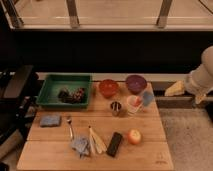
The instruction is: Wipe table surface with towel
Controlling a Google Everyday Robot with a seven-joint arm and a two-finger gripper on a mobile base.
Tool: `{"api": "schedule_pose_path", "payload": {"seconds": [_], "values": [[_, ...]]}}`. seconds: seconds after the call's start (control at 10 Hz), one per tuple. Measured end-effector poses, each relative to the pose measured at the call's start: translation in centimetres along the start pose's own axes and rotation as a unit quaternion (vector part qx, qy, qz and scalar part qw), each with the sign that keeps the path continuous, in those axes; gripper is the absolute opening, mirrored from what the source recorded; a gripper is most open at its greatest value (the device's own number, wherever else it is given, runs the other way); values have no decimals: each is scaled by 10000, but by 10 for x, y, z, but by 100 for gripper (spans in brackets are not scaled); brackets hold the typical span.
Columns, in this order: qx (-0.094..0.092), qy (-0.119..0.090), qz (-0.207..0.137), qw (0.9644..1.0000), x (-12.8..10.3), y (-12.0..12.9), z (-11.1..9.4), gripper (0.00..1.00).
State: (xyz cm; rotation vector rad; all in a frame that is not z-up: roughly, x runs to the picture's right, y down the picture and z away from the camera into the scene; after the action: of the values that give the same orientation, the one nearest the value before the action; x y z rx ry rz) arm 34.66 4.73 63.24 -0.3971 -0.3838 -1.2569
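Planks of light-brown wood form the table surface [150, 125], which fills the lower half of the camera view. Off its far right corner, the pale arm [205, 67] reaches in from the right. The gripper [185, 93] hangs beyond the table's edge with its fingers spread and nothing between them. A green tray [52, 82] sits at the far left of the table with dark items inside it. To its right stand an orange bowl [108, 87] and a purple bowl [135, 82]. A flat blue pad [50, 120] lies near the left edge. The towel [80, 145], crumpled and grey-blue, lies near the front edge left of centre, well apart from the gripper. A fork [70, 127] lies just beside it, and an apple [134, 136] sits further right.
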Motion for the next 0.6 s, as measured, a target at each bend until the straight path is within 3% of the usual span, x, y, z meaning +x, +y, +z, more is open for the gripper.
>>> {"api": "schedule_pose_path", "payload": {"seconds": [0.3,0.5,0.6], "values": [[453,-431,-461,9970,-30,-60,16,80],[861,-717,-725,9911,-54,-105,21,80],[1107,-861,-877,9862,-68,-131,24,80]]}}
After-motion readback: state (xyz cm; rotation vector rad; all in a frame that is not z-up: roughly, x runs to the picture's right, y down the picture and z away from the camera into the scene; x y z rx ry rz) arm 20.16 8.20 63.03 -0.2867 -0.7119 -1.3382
